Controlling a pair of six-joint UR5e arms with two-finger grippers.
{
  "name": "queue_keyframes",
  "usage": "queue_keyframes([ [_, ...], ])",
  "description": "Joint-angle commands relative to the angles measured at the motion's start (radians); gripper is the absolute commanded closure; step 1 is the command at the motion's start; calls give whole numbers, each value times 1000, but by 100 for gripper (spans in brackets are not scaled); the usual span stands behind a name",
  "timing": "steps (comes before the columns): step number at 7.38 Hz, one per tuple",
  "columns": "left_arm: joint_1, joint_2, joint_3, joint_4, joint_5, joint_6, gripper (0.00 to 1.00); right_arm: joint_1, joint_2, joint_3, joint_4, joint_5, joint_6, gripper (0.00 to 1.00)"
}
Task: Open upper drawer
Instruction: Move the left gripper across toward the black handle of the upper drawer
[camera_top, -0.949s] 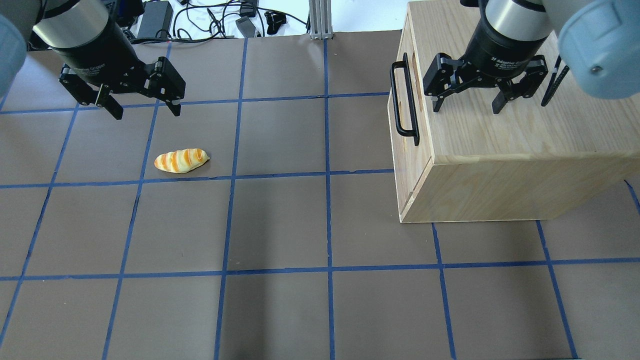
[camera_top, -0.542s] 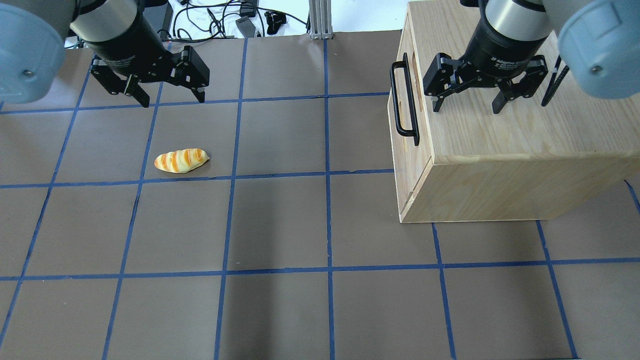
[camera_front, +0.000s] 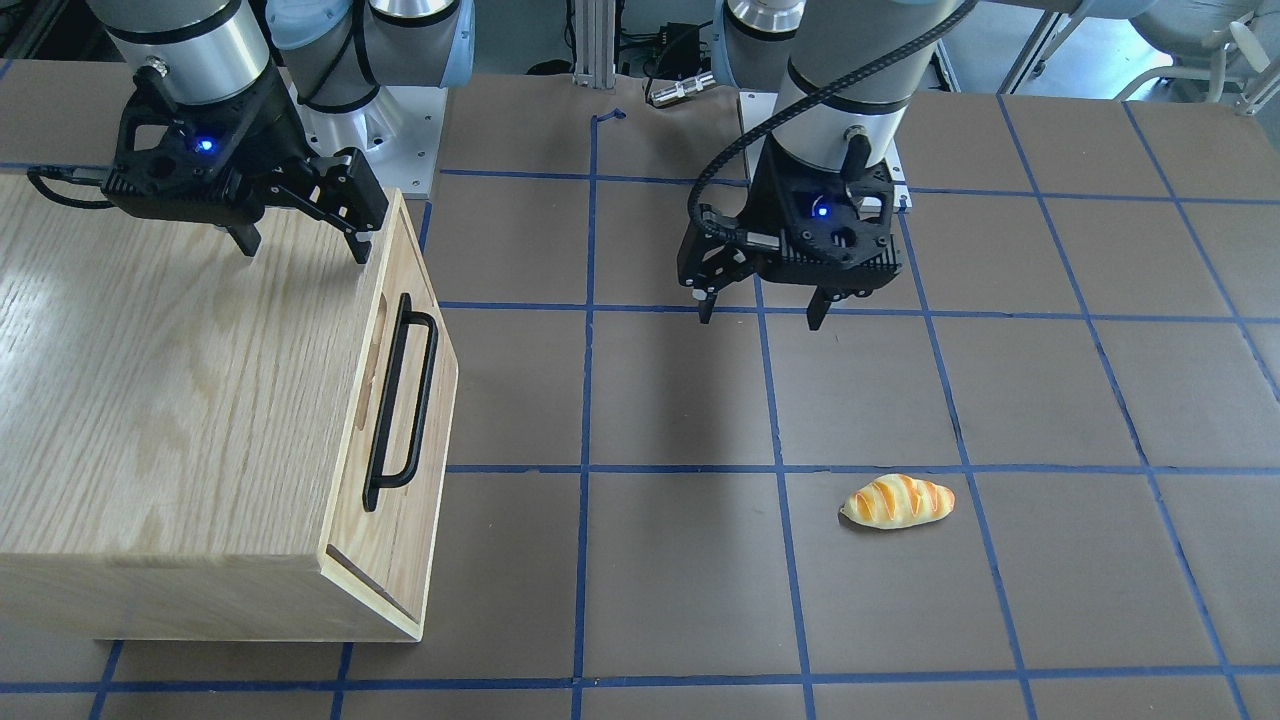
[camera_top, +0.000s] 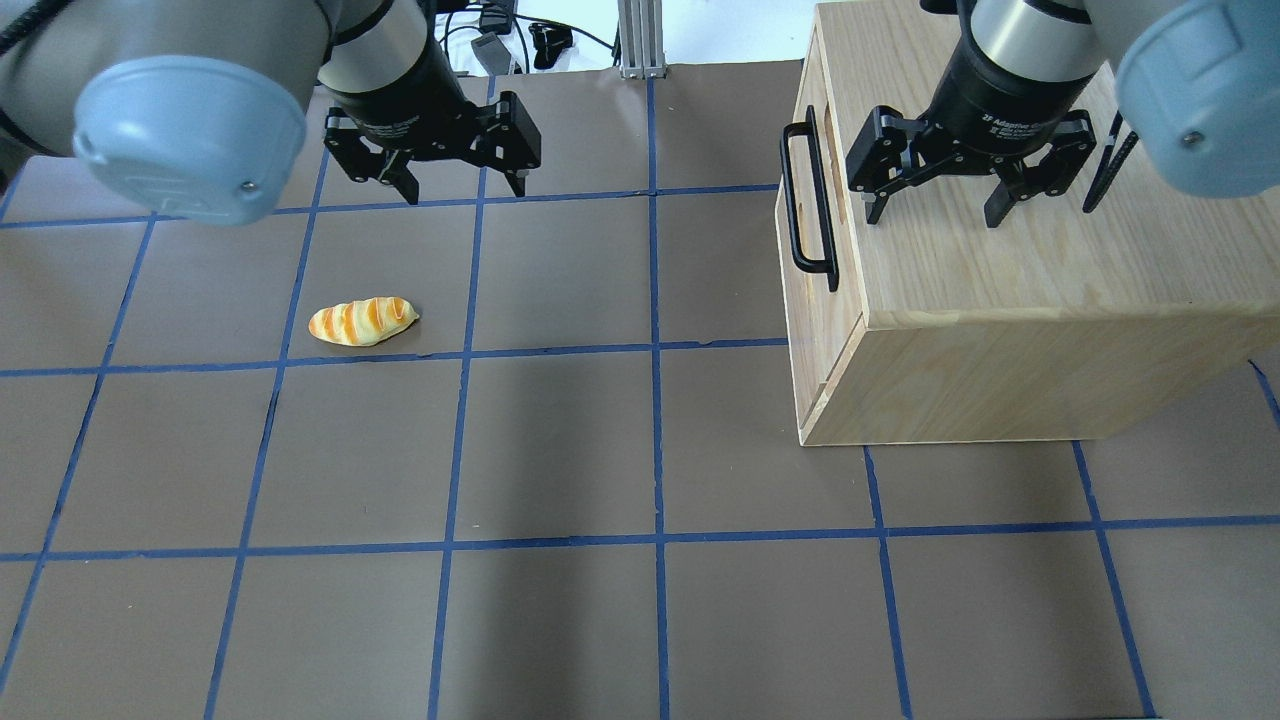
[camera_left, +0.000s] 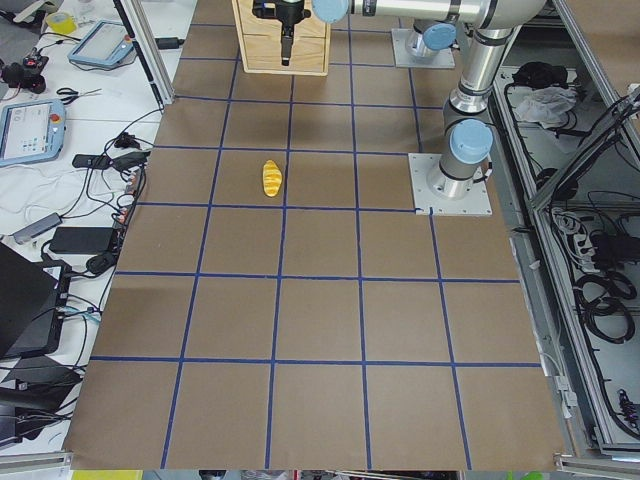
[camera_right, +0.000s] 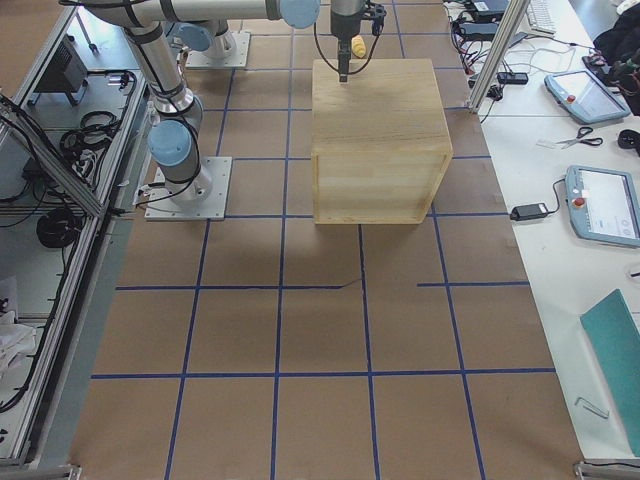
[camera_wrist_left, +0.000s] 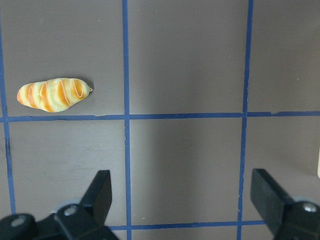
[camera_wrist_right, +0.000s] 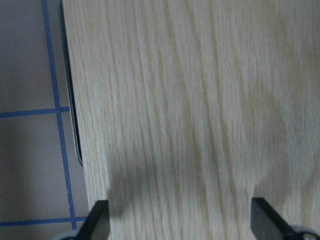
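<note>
Progress is nil so far: the upper drawer (camera_front: 410, 255) sits shut, flush in the cabinet (camera_top: 1000, 280) at the overhead view's upper right. The right claw (camera_top: 933, 212) hangs spread above the cabinet top. The left claw (camera_top: 465, 185), also spread, hovers over bare table, well apart from the handle (camera_front: 421, 390).

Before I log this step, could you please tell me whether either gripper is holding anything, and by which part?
Nothing is held. The left gripper is open over the table; the right gripper is open above the cabinet.
</note>
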Motion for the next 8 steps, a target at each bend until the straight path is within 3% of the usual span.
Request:
queue_keyframes([
  [1,-51,-46,2,85,-87,-89,0,0,0,0,0,0,0,0],
  [3,-123,-94,12,143,-120,-264,0,0,0,0,0,0,0,0],
  [8,-226,-189,42,278,-142,-426,0,0,0,0,0,1,0,0],
])
